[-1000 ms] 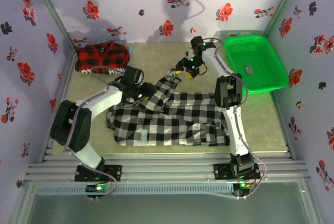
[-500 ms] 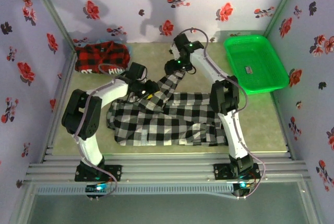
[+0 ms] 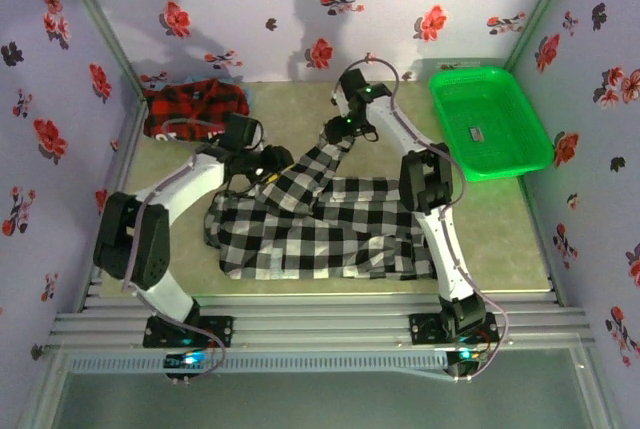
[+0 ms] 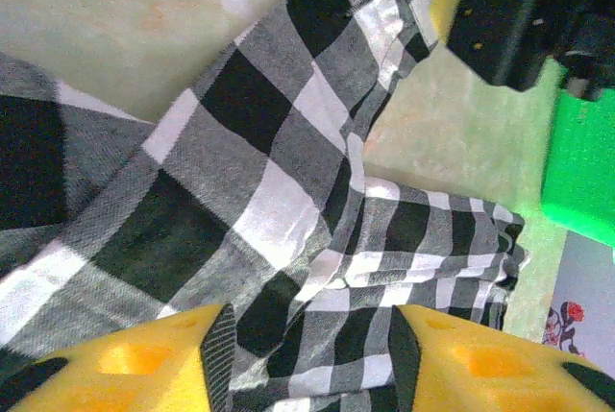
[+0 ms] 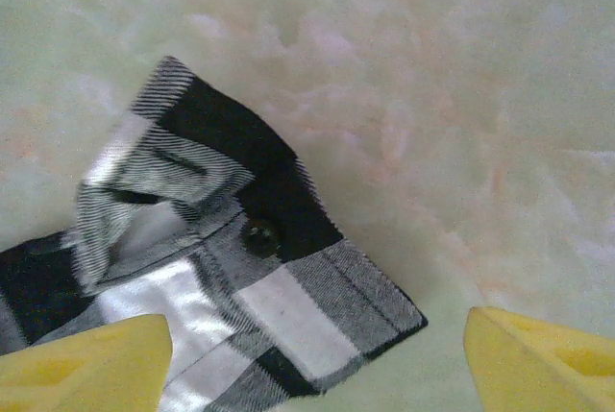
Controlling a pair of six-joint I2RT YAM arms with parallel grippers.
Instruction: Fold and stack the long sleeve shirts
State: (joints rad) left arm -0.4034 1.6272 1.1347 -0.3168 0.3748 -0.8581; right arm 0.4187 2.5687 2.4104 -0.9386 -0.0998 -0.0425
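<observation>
Both grippers are held open over the outstretched sleeve (image 3: 300,174) of the checked shirt (image 3: 320,234) at mid-table, left gripper (image 4: 306,330) near the shoulder, right gripper (image 5: 317,330) above the cuff (image 5: 240,239), seemingly so it can be folded inward; the red plaid shirt (image 3: 195,109) is parked far-left.

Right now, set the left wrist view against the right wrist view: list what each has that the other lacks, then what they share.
Left wrist, not right wrist: the green basket at the right edge, and the rumpled body of the black-and-white checked shirt beyond its sleeve. Right wrist, not left wrist: the cuff's slit buttonhole, beside its dark button. Both: the checked sleeve lying on the pale table, with spread yellow fingers at the bottom edge.
</observation>
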